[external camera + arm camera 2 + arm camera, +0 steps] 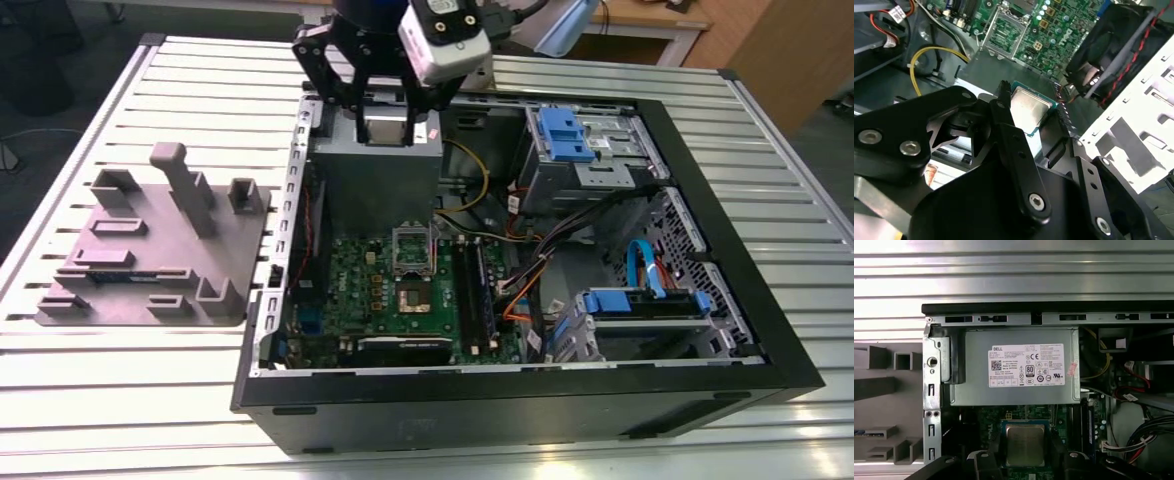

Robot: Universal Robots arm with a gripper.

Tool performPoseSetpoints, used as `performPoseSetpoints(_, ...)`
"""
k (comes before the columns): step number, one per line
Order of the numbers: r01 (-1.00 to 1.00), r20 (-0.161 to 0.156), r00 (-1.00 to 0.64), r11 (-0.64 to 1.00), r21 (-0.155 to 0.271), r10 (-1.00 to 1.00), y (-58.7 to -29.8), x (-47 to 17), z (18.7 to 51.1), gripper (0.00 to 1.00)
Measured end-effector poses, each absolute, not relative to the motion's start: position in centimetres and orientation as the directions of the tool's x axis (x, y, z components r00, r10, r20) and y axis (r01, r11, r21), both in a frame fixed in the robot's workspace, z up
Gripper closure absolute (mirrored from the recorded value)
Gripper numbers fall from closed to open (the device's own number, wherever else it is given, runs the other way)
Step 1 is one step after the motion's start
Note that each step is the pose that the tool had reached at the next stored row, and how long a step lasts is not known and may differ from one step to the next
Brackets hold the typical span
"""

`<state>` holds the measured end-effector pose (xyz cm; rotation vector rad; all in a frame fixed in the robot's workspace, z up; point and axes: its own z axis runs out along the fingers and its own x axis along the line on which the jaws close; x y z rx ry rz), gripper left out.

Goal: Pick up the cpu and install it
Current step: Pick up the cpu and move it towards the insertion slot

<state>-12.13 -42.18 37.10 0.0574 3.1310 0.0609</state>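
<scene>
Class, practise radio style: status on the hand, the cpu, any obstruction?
Hand shut on cpu. Cpu held above open case, not yet in motherboard socket. No obstruction seen over socket.

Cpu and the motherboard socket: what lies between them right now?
In the second wrist view, the flat top of the grey metal box lies between the cpu and the socket.

a slatted metal table (134,400) is carrying everything beneath me. an open black computer case (534,405) is lying on its side across the table's middle and the exterior view's right. on the exterior view's left, a flat grey fixture plate (147,250) with upright blocks is resting just beside the case; i cannot tell whether they are touching.
</scene>
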Motion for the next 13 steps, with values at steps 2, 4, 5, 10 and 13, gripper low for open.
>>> performPoseSetpoints(2,0.036,-0.009,-0.999,0.999,0.039,0.037,-42.2,-11.7,37.1,0.53)
performPoseSetpoints(4,0.037,-0.009,-0.999,0.999,0.039,0.037,-42.2,-11.4,37.1,0.53)
performPoseSetpoints(5,0.037,-0.009,-0.999,0.999,0.039,0.037,-42.2,-11.1,37.1,0.53)
performPoseSetpoints(10,0.036,-0.009,-0.999,0.999,0.039,0.037,-42.2,-10.2,37.1,0.53)
performPoseSetpoints(13,0.037,-0.009,-0.999,0.999,0.039,0.037,-42.2,-9.6,37.1,0.53)
